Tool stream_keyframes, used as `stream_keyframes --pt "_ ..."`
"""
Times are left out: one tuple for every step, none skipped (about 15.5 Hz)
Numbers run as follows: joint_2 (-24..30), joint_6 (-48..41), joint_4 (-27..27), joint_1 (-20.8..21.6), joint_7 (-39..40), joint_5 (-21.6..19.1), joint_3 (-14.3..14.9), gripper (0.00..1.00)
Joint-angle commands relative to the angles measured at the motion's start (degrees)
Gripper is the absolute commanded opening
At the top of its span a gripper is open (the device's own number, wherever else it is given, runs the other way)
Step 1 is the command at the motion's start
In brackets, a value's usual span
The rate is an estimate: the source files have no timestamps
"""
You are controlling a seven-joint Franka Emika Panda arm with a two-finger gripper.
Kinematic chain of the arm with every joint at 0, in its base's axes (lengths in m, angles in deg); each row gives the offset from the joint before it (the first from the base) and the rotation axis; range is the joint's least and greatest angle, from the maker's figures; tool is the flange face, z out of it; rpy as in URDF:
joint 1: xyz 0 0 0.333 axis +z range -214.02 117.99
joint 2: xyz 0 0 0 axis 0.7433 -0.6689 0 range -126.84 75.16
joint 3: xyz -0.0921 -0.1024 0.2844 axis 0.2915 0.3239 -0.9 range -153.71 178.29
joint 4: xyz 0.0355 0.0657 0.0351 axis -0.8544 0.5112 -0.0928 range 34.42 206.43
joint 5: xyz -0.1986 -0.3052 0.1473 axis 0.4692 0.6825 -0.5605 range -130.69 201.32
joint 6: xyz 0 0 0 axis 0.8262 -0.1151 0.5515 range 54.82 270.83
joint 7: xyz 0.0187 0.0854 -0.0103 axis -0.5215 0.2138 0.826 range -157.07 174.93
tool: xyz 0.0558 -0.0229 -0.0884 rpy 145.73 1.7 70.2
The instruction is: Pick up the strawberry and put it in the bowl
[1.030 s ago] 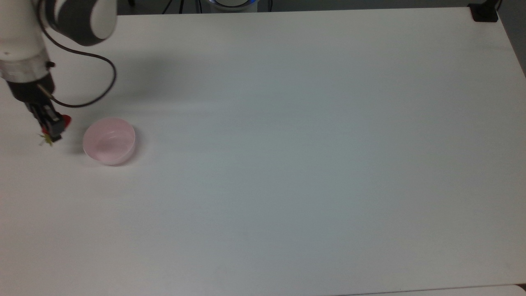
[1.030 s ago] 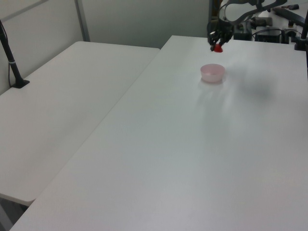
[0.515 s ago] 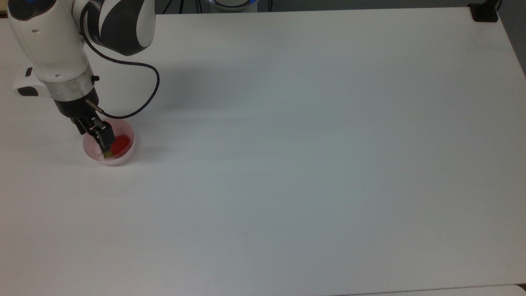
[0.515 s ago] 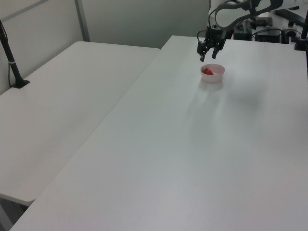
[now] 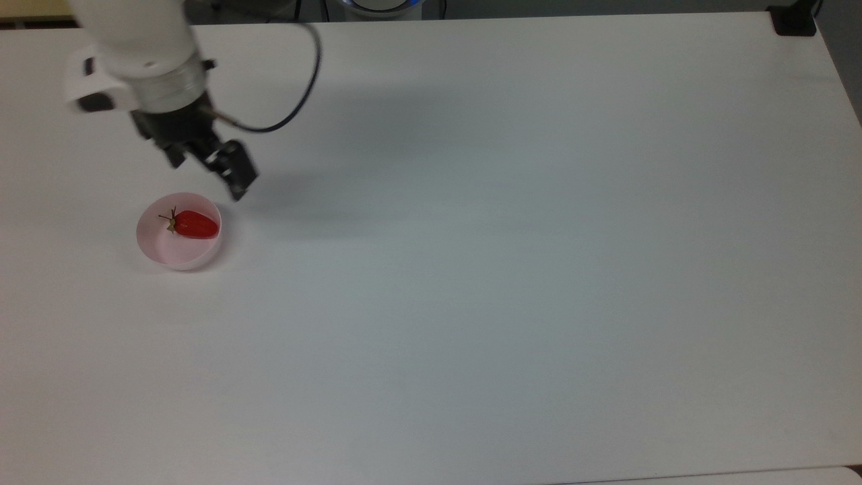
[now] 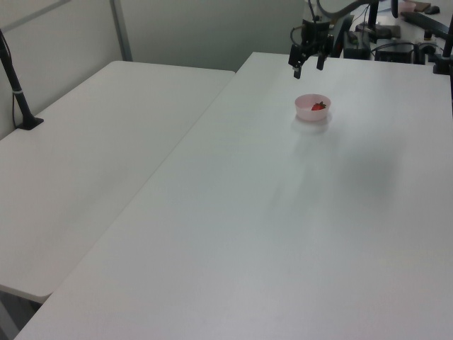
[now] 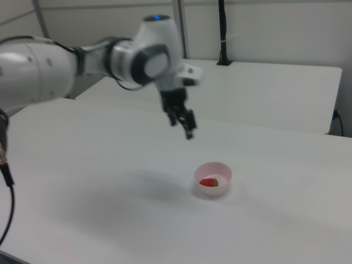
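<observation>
Now the strawberry lay on its side inside the bowl, its green stem toward the top view's left, and the gripper had let go of it. Half a second before, the fingers were open above the bowl with the fruit let go below them; a second before, they carried it beside the bowl, at the top view's left. By this moment the arm had lifted and swung off toward the top view's upper right, clear of the rim. In the left view the gripper hung well above the bowl, its two fingers spread apart and empty. On that evidence the placing looked done, with nothing left but for the arm to retire across the table.
</observation>
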Motion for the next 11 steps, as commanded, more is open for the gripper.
stream_keyframes --pt "6.92 -8.18 2.00 6.03 2.57 0.59 0.92 1.00" --pt "8.15 -10.99 2.00 7.70 3.71 0.50 1.09 1.00" --pt "9.38 -13.80 2.09 9.37 4.85 0.50 1.10 1.00" --pt "10.53 -16.00 2.26 10.69 5.47 0.50 1.10 1.00" --pt "11.58 -17.16 2.44 12.01 5.56 0.41 1.36 1.00" --pt "12.81 -18.13 2.79 13.07 5.65 0.41 1.45 1.00" --pt "14.04 -19.09 3.58 14.03 5.74 0.33 1.88 1.00" --pt "15.27 -19.62 4.37 15.00 5.74 0.41 2.41 1.00" --pt "16.07 -19.89 4.90 15.79 5.74 0.41 3.02 1.00" --pt "16.25 -20.59 4.99 16.32 5.74 0.41 3.20 1.00" --pt "16.25 -21.73 4.82 16.42 5.74 0.41 3.21 1.00"
